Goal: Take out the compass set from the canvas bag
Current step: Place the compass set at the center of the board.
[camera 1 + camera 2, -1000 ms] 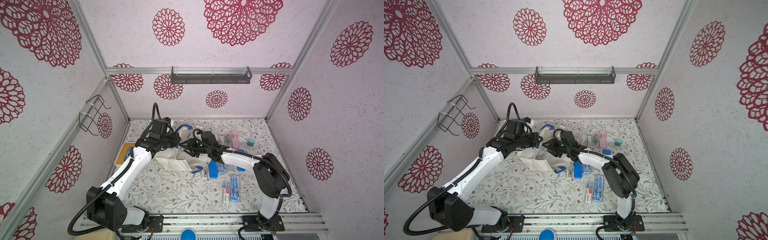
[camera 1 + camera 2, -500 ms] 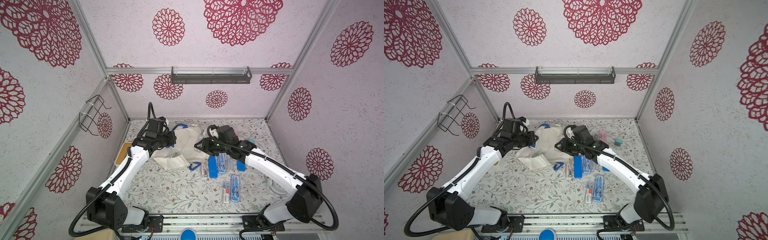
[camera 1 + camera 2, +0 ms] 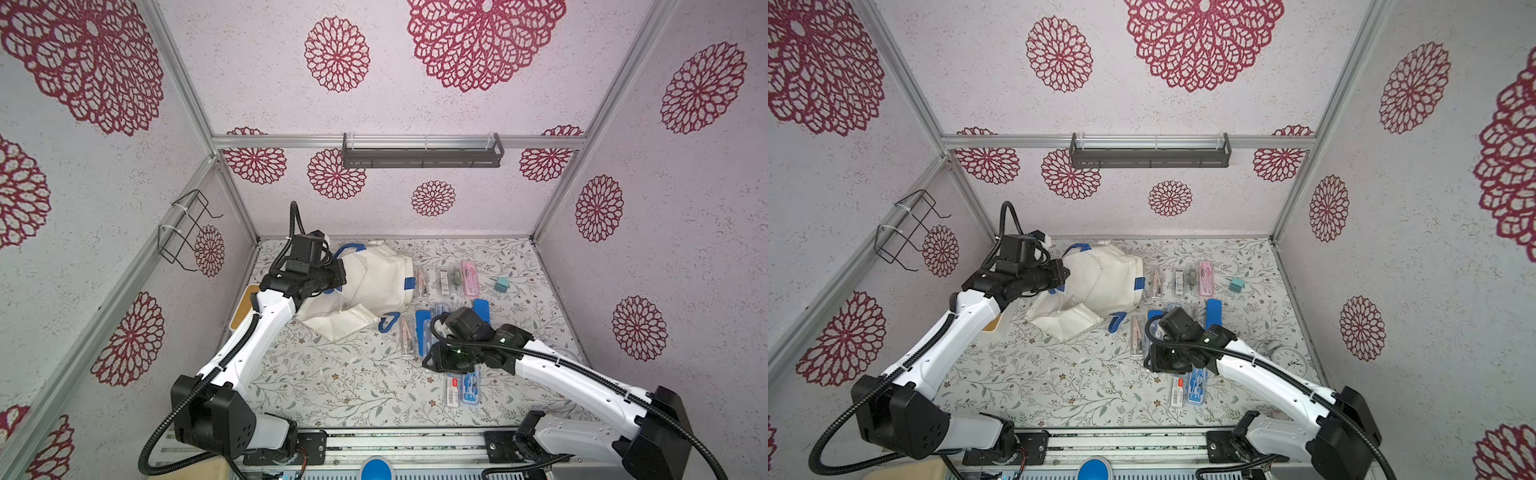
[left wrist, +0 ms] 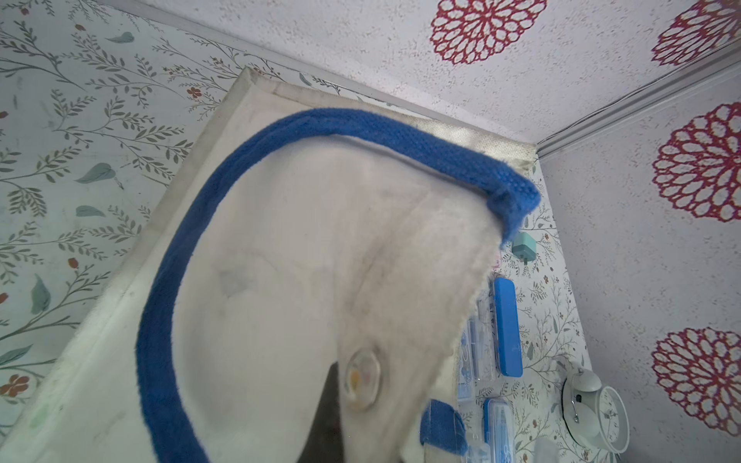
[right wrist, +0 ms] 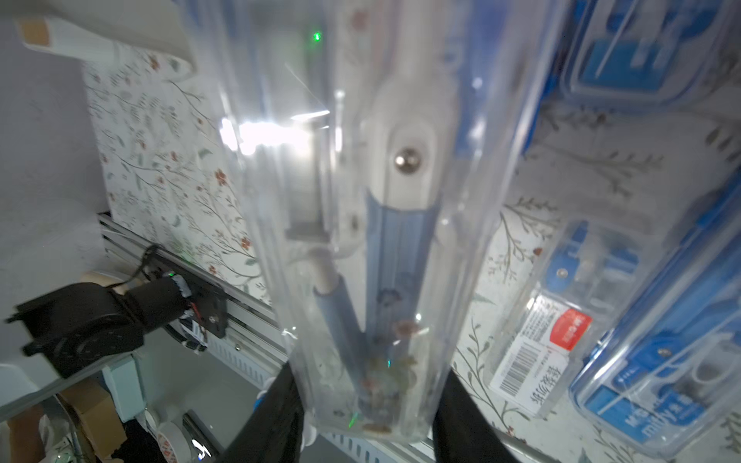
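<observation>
1 compass set point(image 5: 385, 248) lengthwise in R claw point(image 5: 363, 405)

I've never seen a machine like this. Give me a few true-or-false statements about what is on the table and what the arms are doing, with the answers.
1. The left end effector is clamped on the canvas bag. True.
2. The right end effector is empty. False: it holds a clear compass case.
3. The bag's straps are red. False: the handle is bright blue.
4. A white alarm clock is on the table. True.
</observation>
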Controlling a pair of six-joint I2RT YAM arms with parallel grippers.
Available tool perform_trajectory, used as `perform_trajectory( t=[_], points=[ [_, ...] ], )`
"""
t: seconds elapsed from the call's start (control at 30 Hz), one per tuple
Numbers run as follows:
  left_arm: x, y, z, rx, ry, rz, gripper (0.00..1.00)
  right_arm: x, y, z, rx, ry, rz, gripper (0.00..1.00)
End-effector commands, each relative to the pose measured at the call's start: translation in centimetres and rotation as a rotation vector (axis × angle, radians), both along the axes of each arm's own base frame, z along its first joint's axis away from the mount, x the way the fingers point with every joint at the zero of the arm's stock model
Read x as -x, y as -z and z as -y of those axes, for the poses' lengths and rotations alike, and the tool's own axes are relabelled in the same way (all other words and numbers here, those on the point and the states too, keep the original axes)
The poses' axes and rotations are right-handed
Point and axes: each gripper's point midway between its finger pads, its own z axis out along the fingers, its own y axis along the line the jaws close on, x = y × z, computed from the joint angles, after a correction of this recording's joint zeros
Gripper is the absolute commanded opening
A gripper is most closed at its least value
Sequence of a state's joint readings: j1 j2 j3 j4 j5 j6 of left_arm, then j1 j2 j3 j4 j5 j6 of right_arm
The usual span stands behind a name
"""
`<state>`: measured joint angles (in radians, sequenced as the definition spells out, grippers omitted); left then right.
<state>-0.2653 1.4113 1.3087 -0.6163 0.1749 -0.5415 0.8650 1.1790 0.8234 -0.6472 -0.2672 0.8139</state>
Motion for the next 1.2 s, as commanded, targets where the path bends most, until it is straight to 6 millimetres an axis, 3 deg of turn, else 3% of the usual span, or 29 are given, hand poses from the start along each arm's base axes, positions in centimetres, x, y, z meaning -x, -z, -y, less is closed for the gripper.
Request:
perform_trajectory(
  t=[0.0,0.3,0.57,0.67,0.77,0.9,1.0,1.07,1.17],
  points=[
    [-0.6,-1.4,0.1,0.006,0.017,0.038,0.00,1.3,1.3,-1.0,-0.012,0.007,-0.049,0.35],
    [0.3,-1.8,0.0,0.000,0.030,0.048,0.00,3.6,5.5,-2.5,0.015,0.006,-0.169,0.36],
    [0.6,-1.9,0.1,0.009,0.037,0.049,0.00,4.8,6.5,-2.2,0.032,0.040,-0.216,0.39],
    [0.6,-1.9,0.3,0.016,0.050,0.051,0.00,5.2,7.0,-2.0,0.028,0.048,-0.238,0.44],
    [0.7,-2.2,0.7,0.027,0.075,0.059,0.00,5.2,7.2,-2.0,0.027,0.054,-0.242,0.59],
    [0.9,-3.0,1.3,0.036,0.112,0.079,0.00,4.5,6.3,-1.7,0.036,0.065,-0.198,0.76],
    [1.2,-3.8,1.8,0.044,0.149,0.103,0.00,3.3,4.4,-1.6,0.040,0.071,-0.126,0.78],
    [1.4,-4.5,2.2,0.039,0.179,0.130,0.00,2.1,2.3,-1.8,0.025,0.070,-0.046,0.76],
    [2.0,-5.7,2.9,0.021,0.229,0.187,0.00,-0.5,-2.7,-2.8,-0.043,0.068,0.123,0.69]
  ],
)
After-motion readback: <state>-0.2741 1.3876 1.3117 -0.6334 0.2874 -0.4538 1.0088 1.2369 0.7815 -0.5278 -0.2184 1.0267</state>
